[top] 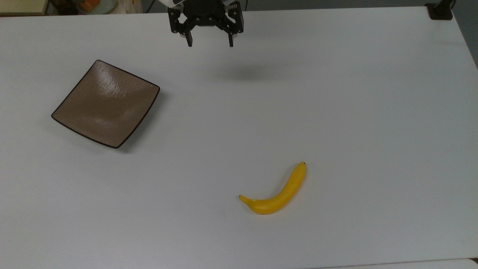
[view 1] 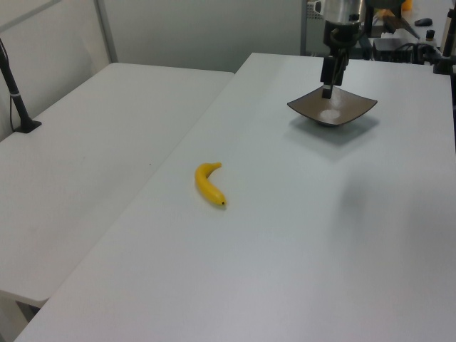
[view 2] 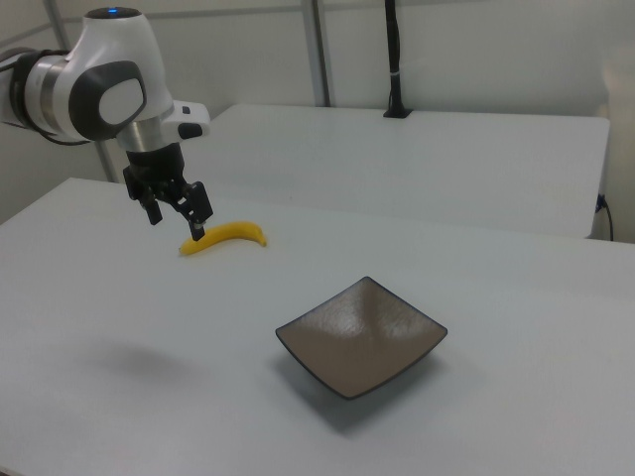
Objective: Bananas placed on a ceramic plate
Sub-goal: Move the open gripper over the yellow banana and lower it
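A single yellow banana [top: 275, 193] lies on the white table [top: 336, 112], in the lower middle of the top view; it also appears as the banana [view 1: 209, 184] and the banana [view 2: 224, 237]. The square taupe ceramic plate [top: 106, 103] sits empty at the top view's left, seen again as the plate [view 1: 332, 109] and the plate [view 2: 361, 336]. My gripper [top: 210, 42] hangs open in the air at the top view's upper middle, far from the banana, with nothing between its fingers. The same gripper [view 2: 176, 218] hovers well above the table; in the left view the gripper [view 1: 327, 90] overlaps the plate.
A second white table [view 1: 92, 142] adjoins on the left view's left. A black post base [top: 440, 11] stands at the top view's upper right corner. Cluttered items [top: 89, 5] lie beyond the table's far edge at the top view's upper left.
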Tool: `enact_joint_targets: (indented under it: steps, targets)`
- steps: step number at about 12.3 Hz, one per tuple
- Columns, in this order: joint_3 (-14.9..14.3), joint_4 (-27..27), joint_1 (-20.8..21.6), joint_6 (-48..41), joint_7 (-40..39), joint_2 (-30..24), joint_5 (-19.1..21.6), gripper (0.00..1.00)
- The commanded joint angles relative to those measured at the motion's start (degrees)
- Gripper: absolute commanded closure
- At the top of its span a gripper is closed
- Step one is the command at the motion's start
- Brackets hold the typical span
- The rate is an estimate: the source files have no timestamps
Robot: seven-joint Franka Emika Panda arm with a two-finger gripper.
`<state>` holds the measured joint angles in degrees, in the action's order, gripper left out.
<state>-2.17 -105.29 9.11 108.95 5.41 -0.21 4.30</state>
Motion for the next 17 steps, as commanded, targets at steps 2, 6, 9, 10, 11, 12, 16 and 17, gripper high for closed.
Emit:
enact_joint_targets:
  steps: [2, 6, 9, 10, 11, 12, 16, 17]
  targets:
    - [3.13, 4.46, 2.39, 11.15, 18.97, 7.91, 0.54, 0.00]
    - [3.40, 19.47, 7.06, 21.56, 41.31, 24.86, -2.52, 0.00]
    - [5.59, 30.20, 7.85, 24.45, 52.83, 35.86, -8.14, 0.00]
    - [6.47, 32.93, 7.77, 27.42, 57.21, 39.54, -11.73, 0.00]
    - [6.65, 33.91, 7.85, 29.19, 59.78, 41.32, -13.94, 0.00]
    - [6.74, 35.05, 7.85, 31.13, 62.59, 43.34, -16.05, 0.00]
    - [6.83, 38.65, 7.59, 38.88, 64.72, 50.81, -16.51, 0.00]
    - [6.92, 40.23, 7.50, 38.97, 64.55, 52.92, -16.60, 0.00]
